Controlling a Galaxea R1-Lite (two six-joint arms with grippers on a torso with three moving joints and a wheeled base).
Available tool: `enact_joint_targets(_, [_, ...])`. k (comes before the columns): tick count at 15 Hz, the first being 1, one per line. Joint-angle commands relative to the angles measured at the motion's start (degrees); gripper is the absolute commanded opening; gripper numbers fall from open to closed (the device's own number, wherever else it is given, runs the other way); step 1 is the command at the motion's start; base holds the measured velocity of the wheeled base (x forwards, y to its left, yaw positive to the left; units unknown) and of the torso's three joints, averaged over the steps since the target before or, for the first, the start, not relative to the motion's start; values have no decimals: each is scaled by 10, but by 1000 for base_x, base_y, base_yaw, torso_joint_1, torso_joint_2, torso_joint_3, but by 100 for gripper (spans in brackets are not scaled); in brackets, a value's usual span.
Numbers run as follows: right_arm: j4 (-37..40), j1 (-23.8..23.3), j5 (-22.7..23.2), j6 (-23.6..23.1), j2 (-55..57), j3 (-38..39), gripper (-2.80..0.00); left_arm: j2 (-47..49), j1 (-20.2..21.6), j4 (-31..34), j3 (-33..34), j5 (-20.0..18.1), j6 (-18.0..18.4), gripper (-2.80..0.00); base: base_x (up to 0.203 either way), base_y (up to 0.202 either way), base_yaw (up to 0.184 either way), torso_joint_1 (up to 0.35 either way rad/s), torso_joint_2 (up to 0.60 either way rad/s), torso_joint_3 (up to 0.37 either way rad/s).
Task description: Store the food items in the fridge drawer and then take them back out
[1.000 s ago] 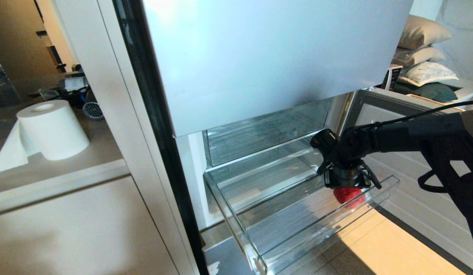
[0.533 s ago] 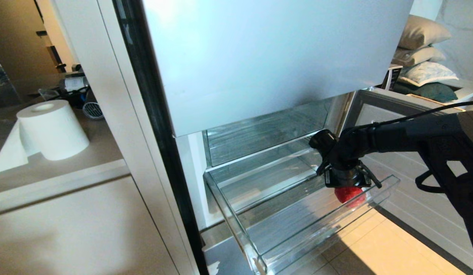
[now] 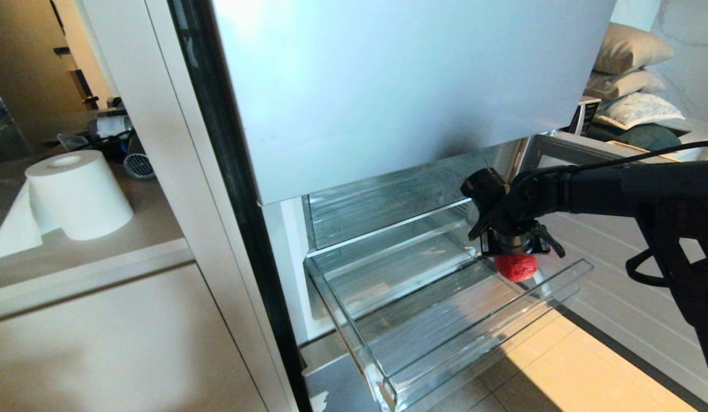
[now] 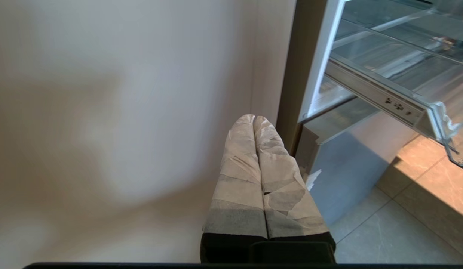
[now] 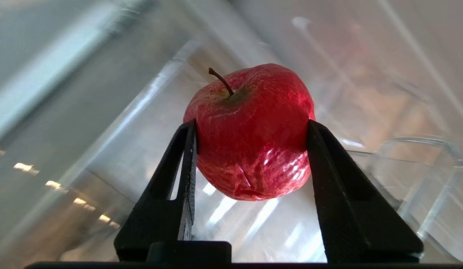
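Note:
A red fruit [image 3: 516,267] with a thin dark stem hangs just above the right end of the see-through fridge drawer [image 3: 485,343], which is pulled out. My right gripper [image 3: 514,247] points down over it, shut on its sides. In the right wrist view both black fingers [image 5: 186,149] press against the fruit [image 5: 250,130], and the clear drawer [image 5: 422,149] lies blurred beneath. No other food item shows. My left gripper [image 4: 254,118] is parked low by a cream cabinet side, its taped fingers pressed together and holding nothing.
A taller clear bin [image 3: 388,206] sits above the drawer, under the grey-blue door panel [image 3: 388,86]. The open lower door [image 3: 594,240] stands to the right behind my right arm. A paper roll [image 3: 79,194] rests on the counter at left. Tiled floor [image 3: 588,372] lies below.
My right gripper closed on the red fruit and lifted it off the drawer floor, moving up and slightly toward the fridge. The left arm stayed still.

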Motion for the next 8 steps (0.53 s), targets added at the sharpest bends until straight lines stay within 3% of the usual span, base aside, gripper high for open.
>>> enact_joint_targets(1, [-25,12,0,-2,-10,-1,-280,1,0,0,0,0,0,-280,0,0,0,0,0,0])
enact_joint_targets(4, [-66,41,-2,-38,-45,0,-280,1,0,0,0,0,0,-280,0,0,0,0,0,0])
enact_joint_targets(8, [-68,85,-8,-40,-93,10,-280,1,0,0,0,0,0,-280,0,0,0,0,0,0])
